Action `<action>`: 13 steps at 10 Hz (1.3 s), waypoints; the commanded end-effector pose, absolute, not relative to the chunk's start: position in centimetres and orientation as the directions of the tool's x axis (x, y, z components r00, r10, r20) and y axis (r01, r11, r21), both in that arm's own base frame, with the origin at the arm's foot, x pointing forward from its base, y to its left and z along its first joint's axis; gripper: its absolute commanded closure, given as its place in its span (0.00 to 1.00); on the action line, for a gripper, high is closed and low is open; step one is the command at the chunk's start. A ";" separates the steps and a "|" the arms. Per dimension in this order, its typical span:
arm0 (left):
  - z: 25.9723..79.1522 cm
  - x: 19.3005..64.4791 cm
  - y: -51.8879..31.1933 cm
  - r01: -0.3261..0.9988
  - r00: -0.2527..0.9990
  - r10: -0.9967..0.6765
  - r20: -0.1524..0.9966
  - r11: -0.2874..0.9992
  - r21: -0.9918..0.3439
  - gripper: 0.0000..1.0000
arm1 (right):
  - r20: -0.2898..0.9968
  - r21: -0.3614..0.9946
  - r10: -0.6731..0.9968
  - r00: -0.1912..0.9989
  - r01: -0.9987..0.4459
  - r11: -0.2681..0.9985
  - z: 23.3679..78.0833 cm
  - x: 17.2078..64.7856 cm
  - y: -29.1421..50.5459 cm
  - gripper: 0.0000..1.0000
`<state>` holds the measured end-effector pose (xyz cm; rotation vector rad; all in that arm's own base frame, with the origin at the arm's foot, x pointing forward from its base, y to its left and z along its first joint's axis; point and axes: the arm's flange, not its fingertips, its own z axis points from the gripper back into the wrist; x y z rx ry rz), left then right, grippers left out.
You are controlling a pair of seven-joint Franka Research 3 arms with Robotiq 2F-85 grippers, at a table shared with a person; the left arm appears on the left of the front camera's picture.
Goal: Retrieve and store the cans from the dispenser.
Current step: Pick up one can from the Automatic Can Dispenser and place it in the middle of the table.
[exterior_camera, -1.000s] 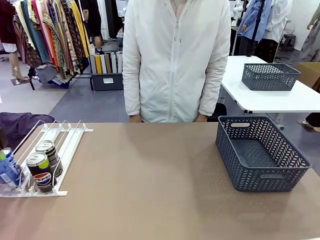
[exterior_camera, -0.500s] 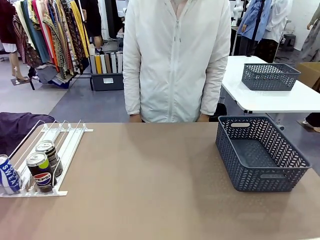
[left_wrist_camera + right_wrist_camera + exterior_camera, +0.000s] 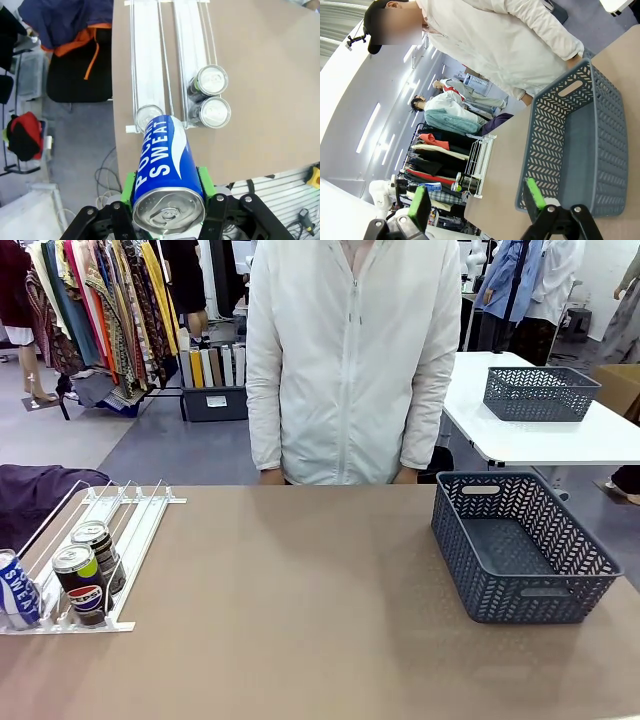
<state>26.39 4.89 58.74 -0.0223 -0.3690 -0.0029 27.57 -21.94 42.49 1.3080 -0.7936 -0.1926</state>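
Can (image 3: pixel 167 165), blue with white lettering

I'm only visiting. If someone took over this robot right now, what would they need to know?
Left gripper: shut on a blue Pocari Sweat can, at the dispenser's front end.
Right gripper: open, empty, facing the grey basket.
In the dispenser: a Pepsi can, a second dark can behind it, and a silver-topped can in the neighbouring lane.
Done: one can gripped; basket empty.
Left: store it, presumably in the basket, then the other three.
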 end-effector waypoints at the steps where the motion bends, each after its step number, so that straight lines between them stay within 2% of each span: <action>1: 58.5 26.9 5.1 0.047 0.936 0.004 0.352 0.989 -0.137 1.00 | 0.409 0.912 -0.558 0.722 -0.305 0.275 43.0 27.6 -22.0 0.00; 3: 58.7 28.8 0.2 0.068 0.938 0.001 0.348 0.980 -0.185 1.00 | 0.409 0.912 -0.558 0.722 -0.305 0.275 43.0 27.6 -22.0 0.00; 6: 58.7 33.7 -15.5 0.355 0.907 -0.302 0.293 0.923 -0.147 1.00 | 0.409 0.912 -0.558 0.722 -0.305 0.275 43.0 27.6 -22.0 0.00; 9: 53.3 36.4 -29.7 0.411 0.897 -0.377 0.229 0.903 -0.124 1.00 | 0.409 0.912 -0.558 0.722 -0.305 0.275 43.0 27.6 -22.0 0.00; 11: 48.6 37.1 -36.5 0.504 0.859 -0.482 0.173 0.856 -0.114 1.00 | 0.409 0.912 -0.558 0.722 -0.305 0.275 43.0 27.6 -22.0 0.00; 13: 43.4 37.6 -41.0 0.498 0.856 -0.491 0.160 0.867 -0.006 1.00 | 0.409 0.912 -0.558 0.722 -0.305 0.275 43.0 27.6 -22.0 0.00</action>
